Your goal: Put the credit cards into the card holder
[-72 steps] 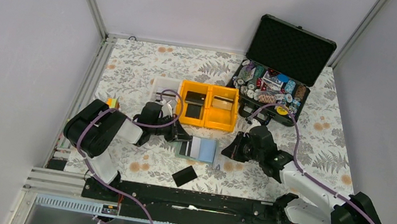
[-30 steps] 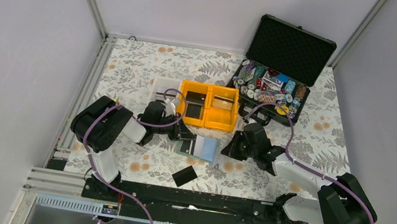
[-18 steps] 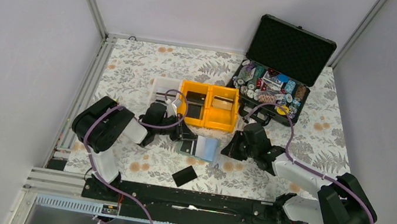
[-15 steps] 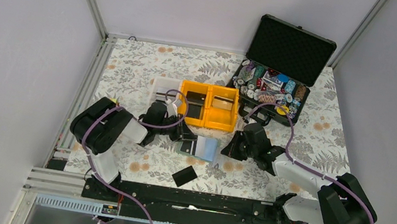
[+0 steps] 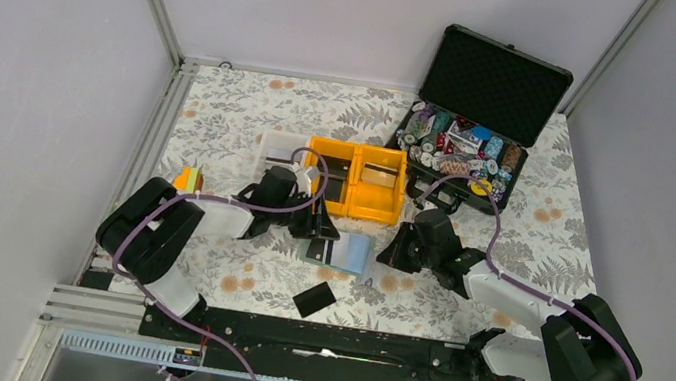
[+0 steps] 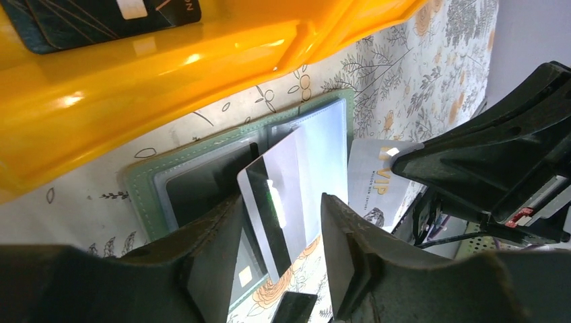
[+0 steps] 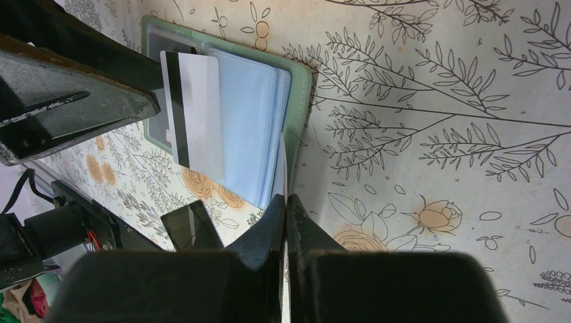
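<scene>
Seating a striped card (image 6: pixel 283 195) in the holder (image 6: pixel 141 195); left fingers (image 6: pixel 209 259) spread, right fingers (image 7: pixel 259 252) pinching VIP card (image 6: pixel 377 185); black card (image 5: pixel 314 299) unfiled.

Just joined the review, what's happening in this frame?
Left gripper is open, jaws either side of a silver striped card lying on the open green card holder. Right gripper is shut at the holder's right edge, apparently steadying it. One black card lies on the table; more sit in the yellow bin.
</scene>
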Controlling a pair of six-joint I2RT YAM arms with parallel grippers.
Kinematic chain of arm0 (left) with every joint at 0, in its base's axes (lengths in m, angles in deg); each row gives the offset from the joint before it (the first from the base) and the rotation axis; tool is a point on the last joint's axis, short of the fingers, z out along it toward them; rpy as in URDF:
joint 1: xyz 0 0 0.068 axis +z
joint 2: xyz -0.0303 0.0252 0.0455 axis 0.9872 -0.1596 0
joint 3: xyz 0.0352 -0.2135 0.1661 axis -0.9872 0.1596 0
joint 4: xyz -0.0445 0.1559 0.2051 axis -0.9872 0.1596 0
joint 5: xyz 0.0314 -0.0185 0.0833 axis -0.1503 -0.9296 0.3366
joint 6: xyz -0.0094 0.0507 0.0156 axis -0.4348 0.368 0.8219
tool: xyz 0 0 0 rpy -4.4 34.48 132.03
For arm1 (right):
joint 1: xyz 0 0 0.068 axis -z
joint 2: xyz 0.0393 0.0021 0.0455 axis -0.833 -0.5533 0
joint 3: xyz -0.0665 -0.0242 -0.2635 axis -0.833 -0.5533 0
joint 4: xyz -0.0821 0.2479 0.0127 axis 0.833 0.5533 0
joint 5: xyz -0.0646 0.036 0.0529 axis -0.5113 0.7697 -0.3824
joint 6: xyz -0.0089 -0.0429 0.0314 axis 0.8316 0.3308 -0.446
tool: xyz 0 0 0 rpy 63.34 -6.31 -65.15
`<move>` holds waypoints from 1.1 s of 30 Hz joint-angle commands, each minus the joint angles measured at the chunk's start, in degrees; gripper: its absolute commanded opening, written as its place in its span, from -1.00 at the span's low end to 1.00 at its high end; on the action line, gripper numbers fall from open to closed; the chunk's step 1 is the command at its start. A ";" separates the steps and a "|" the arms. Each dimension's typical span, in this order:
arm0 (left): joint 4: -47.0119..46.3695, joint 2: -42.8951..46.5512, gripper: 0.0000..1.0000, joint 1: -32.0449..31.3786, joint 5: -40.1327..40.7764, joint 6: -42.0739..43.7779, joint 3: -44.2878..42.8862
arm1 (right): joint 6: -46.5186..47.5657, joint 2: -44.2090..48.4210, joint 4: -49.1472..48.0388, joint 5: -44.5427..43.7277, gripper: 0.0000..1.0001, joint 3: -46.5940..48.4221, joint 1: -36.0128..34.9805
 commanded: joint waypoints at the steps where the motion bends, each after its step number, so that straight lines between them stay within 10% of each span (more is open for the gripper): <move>1: 11.26 2.19 0.01 -1.84 8.30 4.78 -3.03 | 0.43 0.60 0.73 -3.44 -1.00 1.16 0.44; 33: 9.99 0.25 -0.11 -8.46 10.45 -1.31 -5.18 | 0.56 0.93 0.74 -3.34 -1.00 1.03 0.44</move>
